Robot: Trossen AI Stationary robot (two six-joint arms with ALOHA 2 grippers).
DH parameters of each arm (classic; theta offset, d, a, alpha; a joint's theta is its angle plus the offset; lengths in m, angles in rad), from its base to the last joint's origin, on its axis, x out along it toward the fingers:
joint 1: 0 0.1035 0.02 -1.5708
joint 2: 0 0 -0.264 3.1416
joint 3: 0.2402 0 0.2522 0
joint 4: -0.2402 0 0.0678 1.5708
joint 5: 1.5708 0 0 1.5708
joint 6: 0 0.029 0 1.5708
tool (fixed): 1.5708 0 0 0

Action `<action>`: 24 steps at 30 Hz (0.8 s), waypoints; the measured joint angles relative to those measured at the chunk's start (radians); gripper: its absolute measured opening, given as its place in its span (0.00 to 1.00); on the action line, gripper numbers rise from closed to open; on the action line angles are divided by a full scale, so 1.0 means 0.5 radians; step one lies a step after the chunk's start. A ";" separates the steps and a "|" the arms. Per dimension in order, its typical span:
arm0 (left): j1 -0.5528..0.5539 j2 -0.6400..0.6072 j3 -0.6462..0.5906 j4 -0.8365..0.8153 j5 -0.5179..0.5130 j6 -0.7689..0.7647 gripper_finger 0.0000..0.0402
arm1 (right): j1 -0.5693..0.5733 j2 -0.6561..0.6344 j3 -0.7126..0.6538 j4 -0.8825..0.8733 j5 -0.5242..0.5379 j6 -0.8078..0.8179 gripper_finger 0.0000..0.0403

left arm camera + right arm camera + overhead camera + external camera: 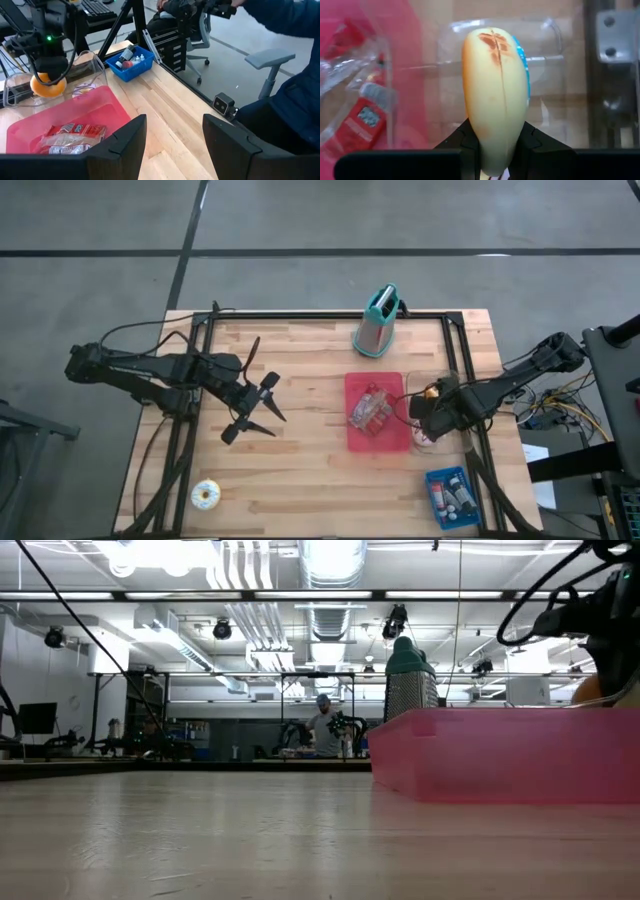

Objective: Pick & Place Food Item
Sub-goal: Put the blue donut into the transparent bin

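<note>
The bun [496,95], a pale, orange-tinged food piece, is pinched between the right gripper [495,150] fingers, so the pick looks done. It hangs just above a clear plastic tub [550,60] that sits beside the pink tray [378,442] on the right side of the worktop [300,370]. In the left wrist view the same orange lump [48,85] shows under that arm, close over the tub. Whether it is going into the tub or coming out toward the tray I cannot tell; either way the placing is what remains. The tray already holds a red packet [368,410]. The left gripper [258,408] waits with fingers spread wide over the left half of the worktop, holding nothing. A donut [207,496] lies untouched near the front left corner, a grater [378,322] stands at the back, and a blue bin [452,496] sits front right.
</note>
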 joint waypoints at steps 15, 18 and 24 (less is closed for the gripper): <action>0.000 0.001 -0.005 -0.005 -0.001 0.143 0.49 | -0.365 -0.113 0.008 0.070 -0.422 0.106 0.13; 0.000 0.001 -0.013 -0.005 -0.001 0.143 0.49 | -0.529 -0.114 -0.003 0.120 -0.428 -0.036 0.13; 0.000 0.001 -0.058 -0.004 -0.002 0.143 0.49 | -0.849 -0.072 -0.129 0.426 -0.488 -0.385 0.13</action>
